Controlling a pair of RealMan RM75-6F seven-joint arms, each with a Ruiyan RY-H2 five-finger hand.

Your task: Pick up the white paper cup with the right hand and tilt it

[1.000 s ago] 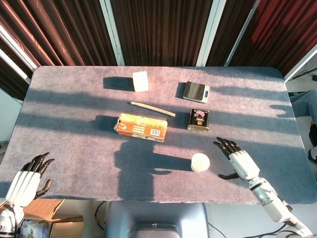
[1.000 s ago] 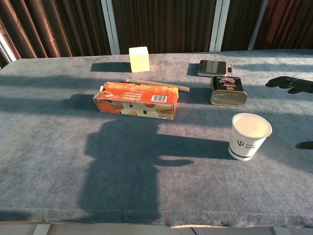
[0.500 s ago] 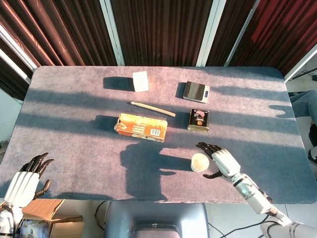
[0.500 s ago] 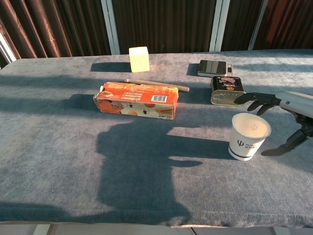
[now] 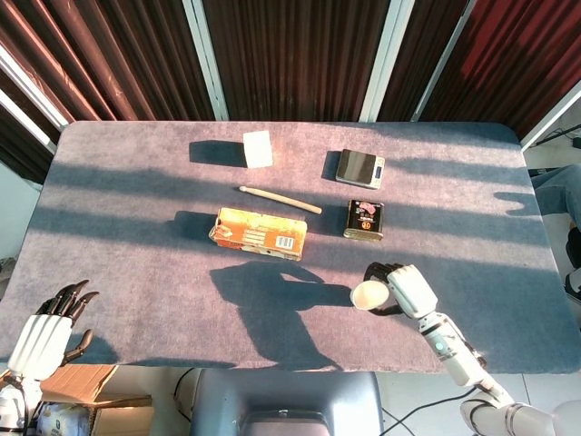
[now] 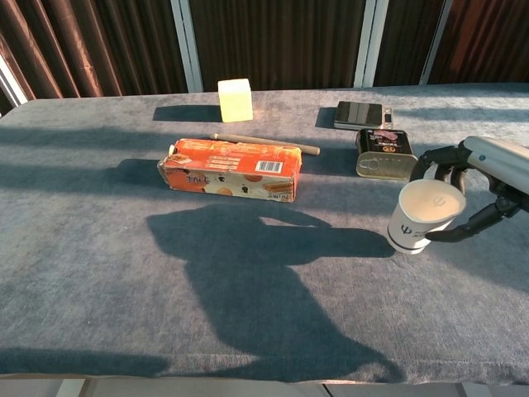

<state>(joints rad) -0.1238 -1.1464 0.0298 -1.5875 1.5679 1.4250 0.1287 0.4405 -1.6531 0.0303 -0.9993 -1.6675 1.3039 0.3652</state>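
From the head view, the white paper cup (image 5: 369,295) is seen near the front edge of the table (image 5: 136,272), wrapped by the right hand (image 5: 404,289), whose dark fingers (image 5: 379,271) are curled round the far side of it. The cup's mouth is turned rightward, so a tilt is shown. No print on the cup can be read from here. The left hand (image 5: 45,329) is held off the table's front left corner, fingers spread, nothing in it.

Behind the cup, an orange carton (image 5: 259,232), a thin stick (image 5: 280,199), a dark tin (image 5: 364,219), a small digital scale (image 5: 359,168) and a pale cube (image 5: 258,148) are laid out; their labels are too small to read.

In the chest view, a dark blue logo is made out on the cup (image 6: 423,217) wall, and a barcode patch on the carton (image 6: 231,170). The cup is leaned toward the right, gripped between the fingers (image 6: 431,158) behind and the thumb in front of the right hand (image 6: 488,178). The left hand is not shown here.

Half a second ago the cup was standing upright with the fingers merely beside it; now it has been clasped and tipped.
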